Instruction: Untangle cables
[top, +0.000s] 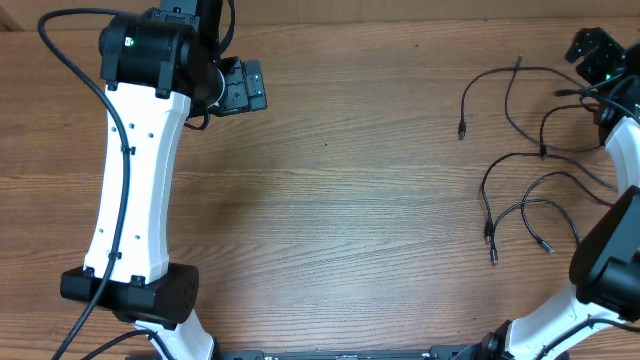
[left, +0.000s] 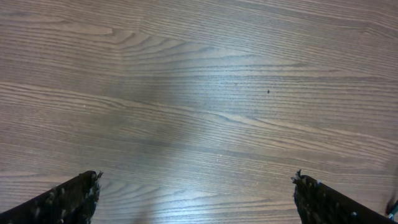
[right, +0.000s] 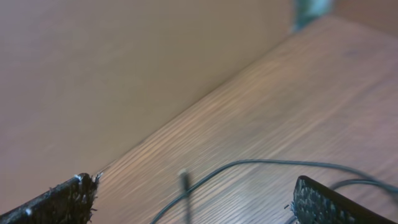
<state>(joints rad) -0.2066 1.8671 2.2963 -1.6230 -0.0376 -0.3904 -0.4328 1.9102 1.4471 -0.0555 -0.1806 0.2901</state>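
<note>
Several thin black cables (top: 543, 150) lie loosely spread and crossing on the right part of the wooden table, their small plugs (top: 461, 130) pointing left and down. My right gripper (top: 592, 52) hovers at the far right corner, above the cables' upper ends. In the right wrist view it (right: 199, 196) is open, with one cable (right: 249, 165) and a blurred plug end (right: 185, 182) lying on the wood below the gap, untouched by either finger. My left gripper (top: 243, 87) is far off at the top left. It (left: 196, 193) stands open over bare wood.
The table's far edge meets a plain brown wall (right: 124, 74) just beyond my right gripper. The white left arm (top: 135, 170) stretches along the table's left side, and the right arm's links (top: 610, 260) fill the right edge beside the cables.
</note>
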